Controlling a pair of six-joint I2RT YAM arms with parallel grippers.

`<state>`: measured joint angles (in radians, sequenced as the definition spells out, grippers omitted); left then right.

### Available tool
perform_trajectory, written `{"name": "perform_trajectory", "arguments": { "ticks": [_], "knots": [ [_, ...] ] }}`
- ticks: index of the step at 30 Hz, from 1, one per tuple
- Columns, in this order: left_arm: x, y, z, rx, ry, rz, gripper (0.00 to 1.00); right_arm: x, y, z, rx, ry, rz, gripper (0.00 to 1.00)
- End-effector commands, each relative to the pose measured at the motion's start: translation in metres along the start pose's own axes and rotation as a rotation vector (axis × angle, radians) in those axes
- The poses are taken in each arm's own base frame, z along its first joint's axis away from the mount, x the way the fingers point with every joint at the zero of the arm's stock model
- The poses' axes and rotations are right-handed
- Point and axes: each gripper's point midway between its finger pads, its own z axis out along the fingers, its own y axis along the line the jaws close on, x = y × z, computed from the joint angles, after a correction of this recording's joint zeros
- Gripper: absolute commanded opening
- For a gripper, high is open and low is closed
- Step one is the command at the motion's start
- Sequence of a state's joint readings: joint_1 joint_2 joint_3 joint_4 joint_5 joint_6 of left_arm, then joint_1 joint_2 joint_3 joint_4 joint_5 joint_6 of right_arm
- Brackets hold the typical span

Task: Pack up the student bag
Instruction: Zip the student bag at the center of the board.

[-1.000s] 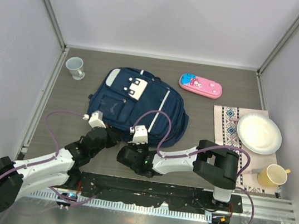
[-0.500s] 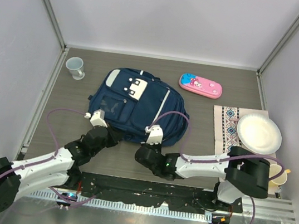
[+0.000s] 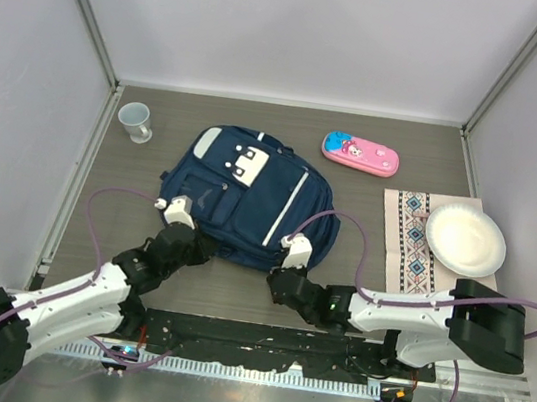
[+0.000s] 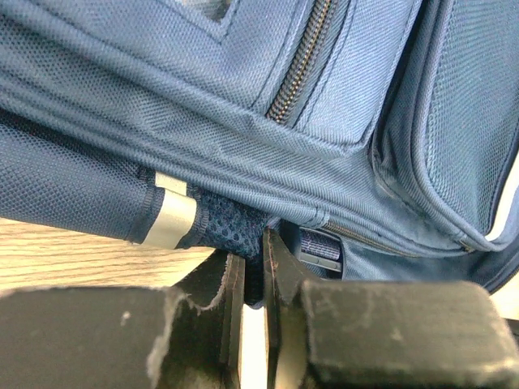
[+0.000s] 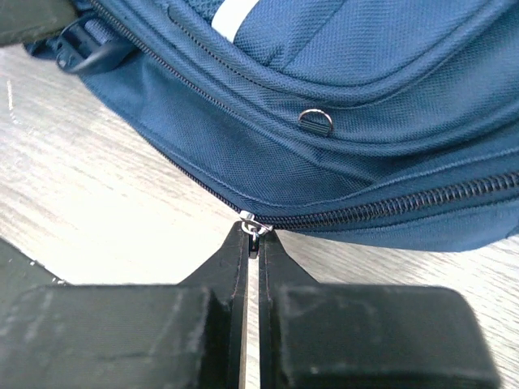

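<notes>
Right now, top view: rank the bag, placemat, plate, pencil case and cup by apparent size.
1. student bag
2. placemat, partly hidden under the plate, so its full extent is unsure
3. paper plate
4. pink pencil case, about as long as the plate is wide, but far narrower
5. cup

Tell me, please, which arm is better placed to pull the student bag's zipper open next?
The right. The right gripper is already shut on the zipper pull at the near edge of the student bag. The left gripper only pinches fabric at the bag's edge, apparently steadying it.
</notes>
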<state>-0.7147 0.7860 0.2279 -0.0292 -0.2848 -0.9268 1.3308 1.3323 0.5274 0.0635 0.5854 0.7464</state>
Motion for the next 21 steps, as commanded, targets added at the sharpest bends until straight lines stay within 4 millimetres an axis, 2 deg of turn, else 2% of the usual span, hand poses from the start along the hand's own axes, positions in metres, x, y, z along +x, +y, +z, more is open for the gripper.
{"name": "perform_trajectory", "arguments": {
  "ticks": [1, 3, 5, 6, 7, 8, 9, 10, 11, 13, 14, 15, 17, 21],
  "knots": [
    [-0.027, 0.001, 0.000, -0.049, -0.036, 0.127, 0.00, 0.001, 0.026, -0.009, -0.147, 0.017, 0.011, 0.01],
    [-0.028, -0.006, 0.002, -0.012, -0.016, 0.137, 0.00, 0.007, 0.034, -0.011, -0.183, 0.029, 0.009, 0.01],
    [-0.041, -0.009, 0.006, -0.005, -0.020, 0.134, 0.01, 0.006, 0.051, -0.013, -0.229, 0.017, 0.025, 0.01],
    [-0.037, -0.008, 0.011, -0.007, 0.013, 0.142, 0.02, 0.012, 0.055, -0.010, -0.232, 0.029, 0.013, 0.01],
    [-0.041, -0.015, 0.013, 0.015, 0.025, 0.141, 0.02, 0.016, 0.066, -0.012, -0.255, 0.034, 0.000, 0.01],
    [-0.041, -0.016, 0.016, 0.018, 0.038, 0.151, 0.05, 0.011, 0.078, -0.011, -0.264, 0.022, 0.003, 0.01],
    [-0.036, -0.014, 0.022, 0.003, 0.070, 0.159, 0.09, 0.022, 0.079, -0.005, -0.249, 0.044, -0.023, 0.01],
    [-0.038, -0.019, 0.024, 0.014, 0.077, 0.159, 0.14, 0.024, 0.087, -0.004, -0.262, 0.047, -0.027, 0.01],
    [-0.036, -0.020, 0.027, 0.016, 0.089, 0.158, 0.29, 0.022, 0.096, -0.002, -0.272, 0.045, -0.023, 0.01],
    [-0.033, -0.022, 0.028, 0.025, 0.106, 0.139, 0.43, 0.026, 0.099, 0.006, -0.263, 0.051, -0.028, 0.01],
    [-0.031, -0.023, 0.026, 0.036, 0.109, 0.126, 0.63, 0.020, 0.103, 0.008, -0.251, 0.035, -0.012, 0.01],
    [-0.029, -0.023, 0.024, 0.039, 0.109, 0.098, 0.70, 0.018, 0.101, 0.010, -0.232, 0.026, -0.017, 0.01],
    [-0.028, -0.019, 0.015, 0.041, 0.090, 0.068, 0.81, 0.013, 0.098, 0.014, -0.206, 0.016, -0.016, 0.01],
    [-0.025, -0.013, -0.008, 0.062, 0.057, -0.022, 0.89, 0.004, 0.094, 0.020, -0.202, 0.006, 0.019, 0.01]
  ]
}}
